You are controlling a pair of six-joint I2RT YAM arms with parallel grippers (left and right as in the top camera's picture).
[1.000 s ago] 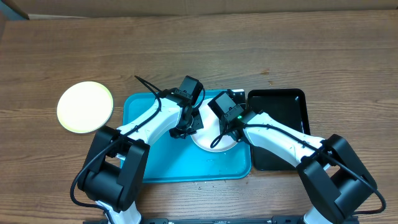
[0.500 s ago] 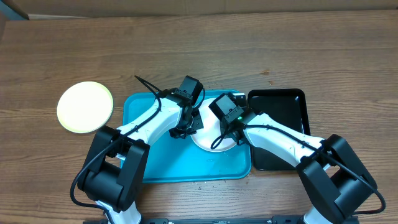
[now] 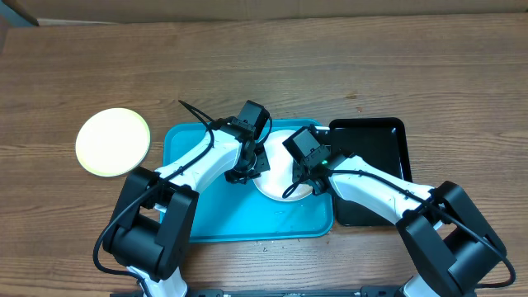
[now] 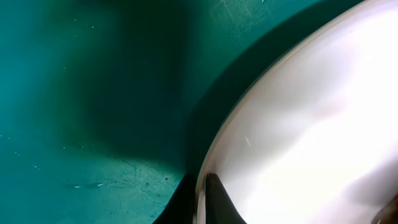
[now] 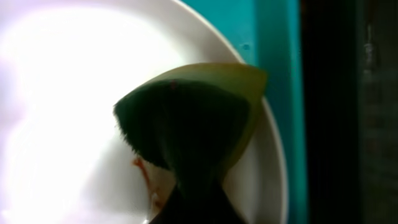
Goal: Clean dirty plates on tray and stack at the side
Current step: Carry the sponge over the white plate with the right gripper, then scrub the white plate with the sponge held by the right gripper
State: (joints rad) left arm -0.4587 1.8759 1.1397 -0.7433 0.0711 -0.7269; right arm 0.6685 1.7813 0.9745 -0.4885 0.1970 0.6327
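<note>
A white plate point(image 3: 276, 183) lies at the right end of the turquoise tray point(image 3: 214, 216). My left gripper point(image 3: 256, 162) is shut on its left rim; in the left wrist view the fingertips point(image 4: 203, 190) pinch the plate's edge point(image 4: 311, 124) over the tray point(image 4: 93, 93). My right gripper point(image 3: 304, 176) is shut on a yellow-green sponge point(image 5: 193, 118) with a dark scrub side, pressed on the plate point(image 5: 62, 124) near its right rim. A reddish-brown smear point(image 5: 147, 179) shows beside the sponge. The pale yellow-green plate point(image 3: 113, 142) lies on the table at the left. Another white plate is not in view.
A glossy black tray point(image 3: 381, 142) sits right against the turquoise tray's right edge; it also shows in the right wrist view point(image 5: 336, 93). The left arm crosses over the turquoise tray's left part, the right arm over the black tray. Bare wooden table surrounds the trays.
My right gripper has slid a little toward me across the plate with the sponge. The left gripper and the plate have stayed in place.
</note>
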